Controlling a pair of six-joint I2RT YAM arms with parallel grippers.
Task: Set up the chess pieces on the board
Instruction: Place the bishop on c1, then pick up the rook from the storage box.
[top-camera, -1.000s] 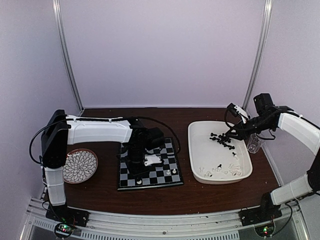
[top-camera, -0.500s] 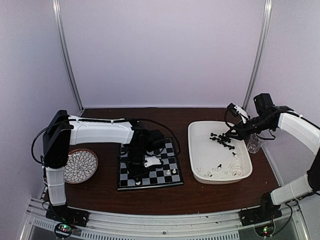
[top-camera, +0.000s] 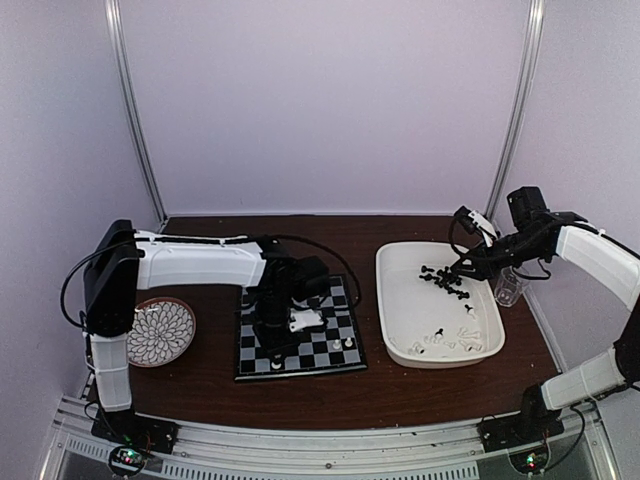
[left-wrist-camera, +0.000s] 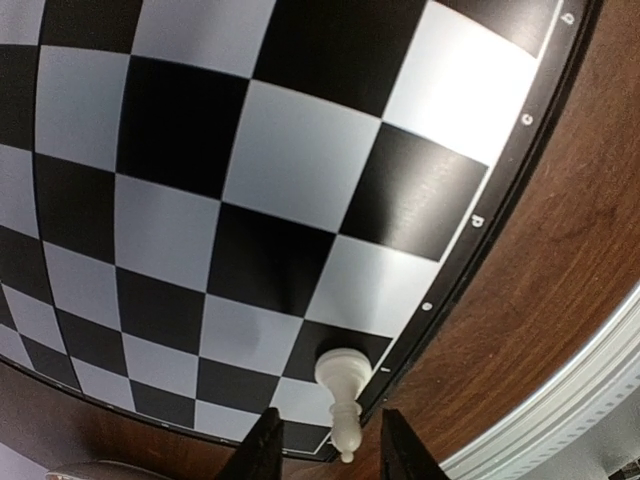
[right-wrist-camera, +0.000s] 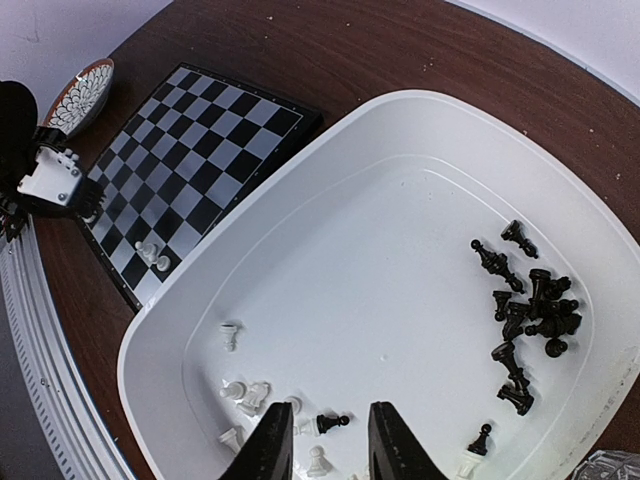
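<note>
At the board's (left-wrist-camera: 250, 180) seven o'clock edge, a white chess piece (left-wrist-camera: 340, 378) stood between the parted jaws of our left gripper (left-wrist-camera: 325, 455), untouched, so placement looked done. Our right gripper (right-wrist-camera: 328, 445) hovered open and empty over the tray (right-wrist-camera: 400, 130). Next we needed a straight lift clear.

Item: board (left-wrist-camera: 300, 190), left wrist view. Small white coordinate letters printed on dark border (left-wrist-camera: 497, 195), on the edge beside brown table (left-wrist-camera: 570, 300). Reading order from end farthest from white chess piece (left-wrist-camera: 340, 385), toward it: "b"; "c"; one mark resembling turned "d", uncertain; last mark, just beside piece, too small to read. Top and right wrist views: border marks too small to read.
</note>
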